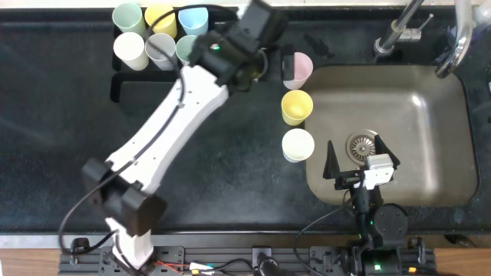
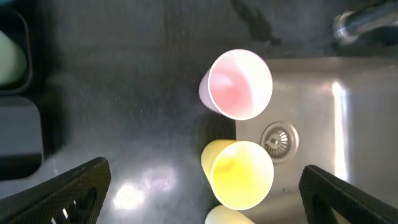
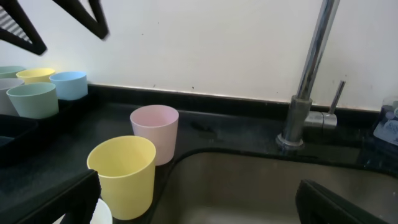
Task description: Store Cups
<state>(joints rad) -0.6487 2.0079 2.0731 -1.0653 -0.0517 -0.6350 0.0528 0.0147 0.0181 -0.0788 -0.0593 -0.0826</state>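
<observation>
A black tray (image 1: 123,80) at the back left holds several upright cups, among them a blue one (image 1: 193,19) and a yellow one (image 1: 159,15). Three loose cups stand in a row along the sink's left edge: pink (image 1: 298,69), yellow (image 1: 297,107), white (image 1: 298,144). My left gripper (image 1: 259,27) hangs open, high above the counter; its wrist view looks down into the pink cup (image 2: 239,84) and the yellow cup (image 2: 239,174). My right gripper (image 1: 359,153) hangs open and empty high above the sink, facing the pink cup (image 3: 155,130) and the yellow cup (image 3: 124,174).
The steel sink (image 1: 430,115) takes up the right side, with a drain (image 1: 362,146) and a faucet (image 1: 403,27) behind it. Dark countertop (image 1: 61,138) stretches left of the cups. A white wall (image 3: 217,43) rises behind the counter.
</observation>
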